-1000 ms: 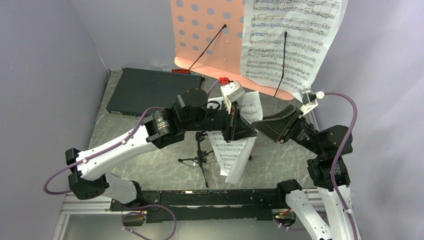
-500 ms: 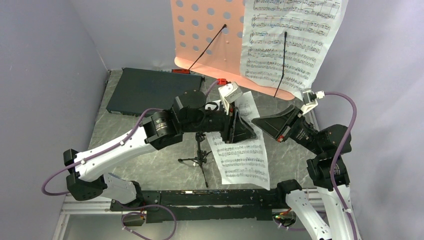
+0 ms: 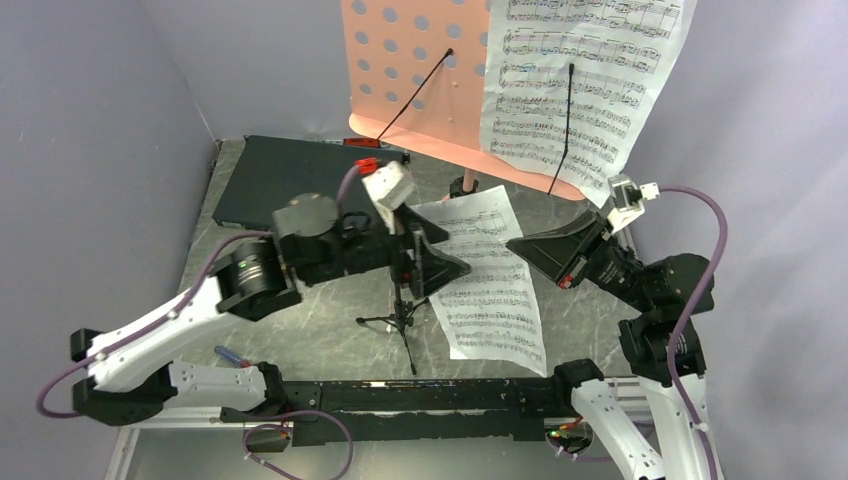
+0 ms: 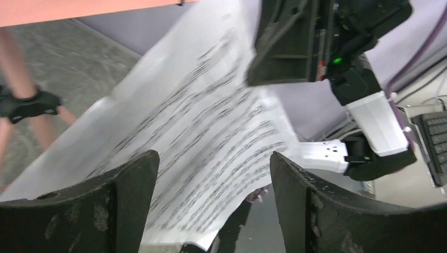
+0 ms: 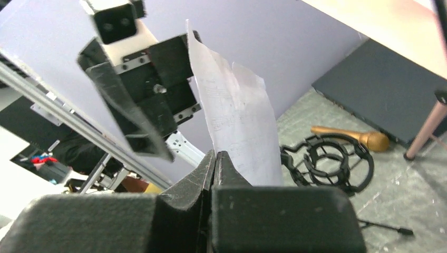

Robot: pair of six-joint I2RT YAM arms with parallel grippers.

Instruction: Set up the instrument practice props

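Observation:
The pink perforated music stand (image 3: 420,70) rises at the back, with one sheet-music page (image 3: 580,80) resting on its right half. A second page (image 3: 490,290) hangs over the table, pinched by its right edge in my shut right gripper (image 3: 512,243) (image 5: 215,155). In the right wrist view this page (image 5: 242,126) stands up from the closed tips. My left gripper (image 3: 455,268) (image 4: 213,158) is open just left of the page (image 4: 200,126), apart from it. The black tripod mic stand (image 3: 400,320) stands below it, its ring mount (image 5: 327,161) beside the gold microphone (image 5: 350,138) lying on the table.
A flat black box (image 3: 290,180) lies at the back left. The music stand's pole (image 3: 465,185) comes down behind the hanging page. Purple walls close in on both sides. A black rail (image 3: 420,395) runs along the near edge.
The left gripper opened, let go of the page and drew back to the left. The right gripper shut on the page's edge, and the page unfolded to hang flat.

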